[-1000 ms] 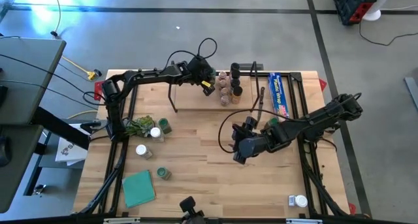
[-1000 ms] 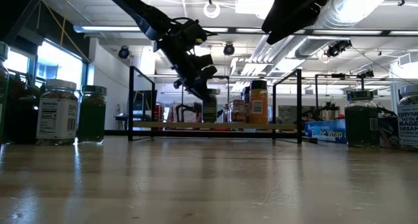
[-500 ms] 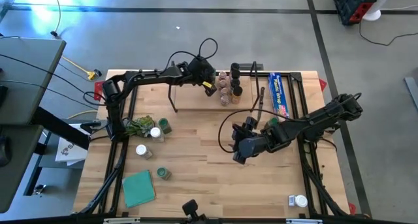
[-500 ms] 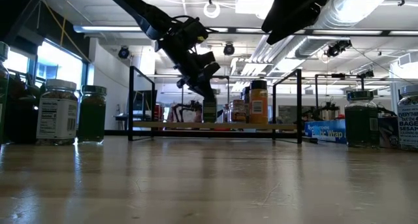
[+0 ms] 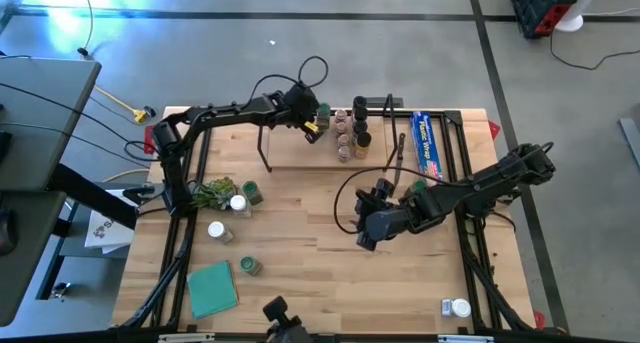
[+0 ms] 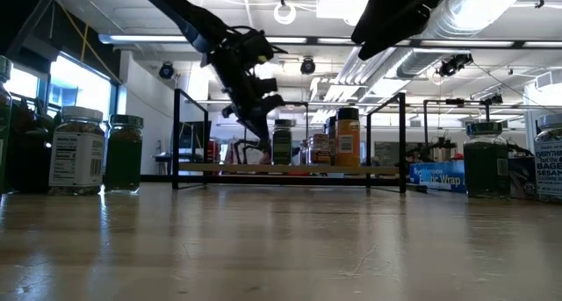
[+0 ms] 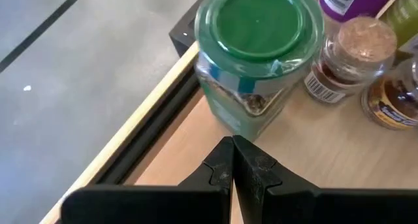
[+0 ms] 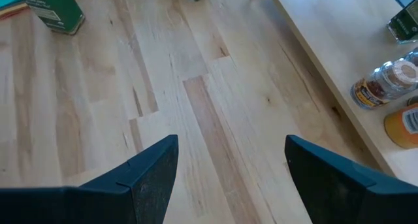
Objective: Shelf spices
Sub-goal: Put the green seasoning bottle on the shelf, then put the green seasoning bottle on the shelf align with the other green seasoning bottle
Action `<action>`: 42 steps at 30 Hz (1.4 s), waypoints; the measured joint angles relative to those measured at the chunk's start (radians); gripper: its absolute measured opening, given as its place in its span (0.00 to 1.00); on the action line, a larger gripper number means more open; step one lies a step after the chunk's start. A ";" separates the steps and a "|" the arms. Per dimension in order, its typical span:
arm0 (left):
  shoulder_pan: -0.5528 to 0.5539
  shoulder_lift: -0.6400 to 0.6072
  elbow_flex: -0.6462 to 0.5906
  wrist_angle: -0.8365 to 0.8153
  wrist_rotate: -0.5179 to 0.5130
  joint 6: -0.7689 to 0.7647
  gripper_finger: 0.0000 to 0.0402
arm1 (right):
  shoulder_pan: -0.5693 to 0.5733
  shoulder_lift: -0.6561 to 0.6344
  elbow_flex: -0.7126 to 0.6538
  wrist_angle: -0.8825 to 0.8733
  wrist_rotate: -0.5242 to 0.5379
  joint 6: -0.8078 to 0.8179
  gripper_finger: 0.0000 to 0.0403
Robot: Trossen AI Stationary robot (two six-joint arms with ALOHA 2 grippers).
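The shelf point(image 5: 300, 153) stands at the table's far side, a light board between black end frames. Several spice jars point(image 5: 347, 133) are clustered on the board. A green-lidded jar point(image 7: 258, 61) stands upright on its base at the left end of that cluster, near the board's far edge. My left gripper point(image 7: 232, 152) is shut and hovers just left of this jar point(image 6: 281, 147), a little above the board. My right gripper point(image 8: 228, 178) is open and hangs over the middle of the table point(image 5: 365, 228), near no jar.
More jars stand on the table's left part point(image 5: 240, 198), point(image 5: 215, 229), point(image 5: 248, 266), beside a leafy green bundle point(image 5: 208, 191). One jar lies at the near right corner point(image 5: 457, 307). A teal square point(image 5: 212, 287) lies near left, and a blue wrap box point(image 5: 428, 143) lies right of the shelf.
My left gripper has drawn back from the green-lidded jar toward the table's left. The jar, which was under the gripper, now stands in plain view on the shelf board. My right arm has kept still.
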 joint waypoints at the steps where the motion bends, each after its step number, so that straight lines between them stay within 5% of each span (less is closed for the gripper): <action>1: 0.000 0.002 0.000 0.009 0.005 0.004 0.01 | 0.000 0.000 0.000 0.000 0.000 0.002 0.68; 16: -0.002 -0.002 0.000 -0.020 -0.018 0.033 0.01 | 0.002 0.000 0.000 0.000 0.000 0.003 0.68; 24: -0.077 -0.255 -0.023 -0.277 -0.015 0.167 0.01 | 0.002 0.059 -0.001 0.134 -0.009 -0.147 0.68; 34: -0.357 -0.857 -0.293 -0.357 -0.033 -0.069 0.01 | -0.181 0.329 0.018 0.974 -0.395 -0.575 0.68; 42: -0.523 -1.148 -0.507 -0.388 -0.149 -0.300 0.01 | -0.202 0.641 0.399 0.892 -0.695 -0.734 0.68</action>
